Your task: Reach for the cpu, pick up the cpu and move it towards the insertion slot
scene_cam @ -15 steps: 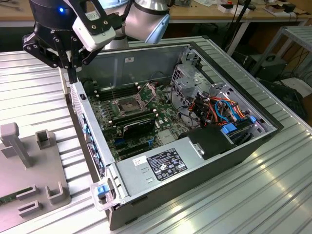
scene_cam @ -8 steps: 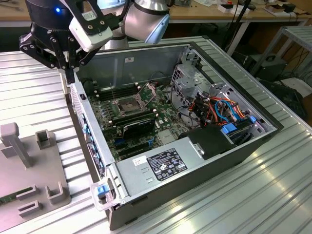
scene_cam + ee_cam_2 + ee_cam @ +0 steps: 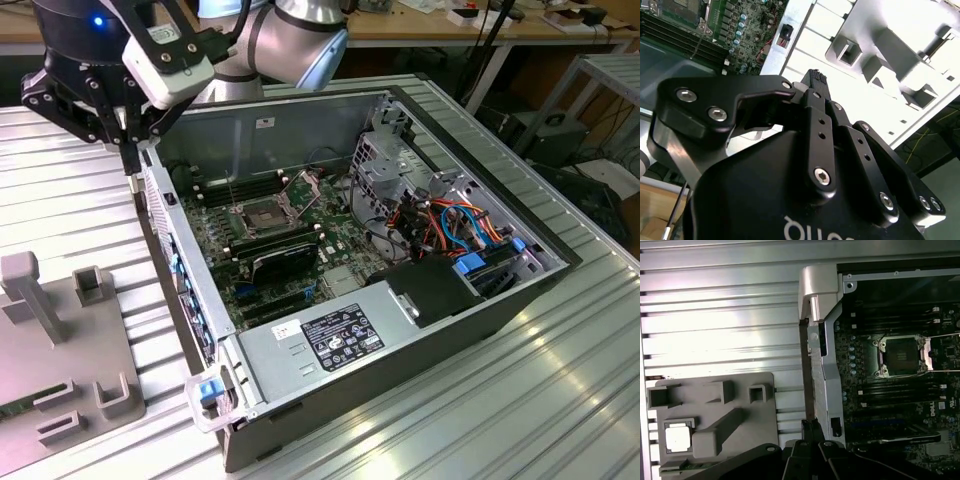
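The small silvery square cpu (image 3: 677, 436) lies untouched on the grey tray (image 3: 760, 432). The black hand (image 3: 812, 427) hangs closed and empty. Nothing is done yet.

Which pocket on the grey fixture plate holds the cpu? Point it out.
The square pocket with the pale silvery cpu lying flat in it, beside the long raised block; another holder has a green memory stick in it.

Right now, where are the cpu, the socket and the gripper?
cpu (image 3: 677, 436): first wrist view, its pale top face.
socket (image 3: 902, 356): first wrist view, dark centre.
gripper (image 3: 815, 75): second wrist view, between fingertips.
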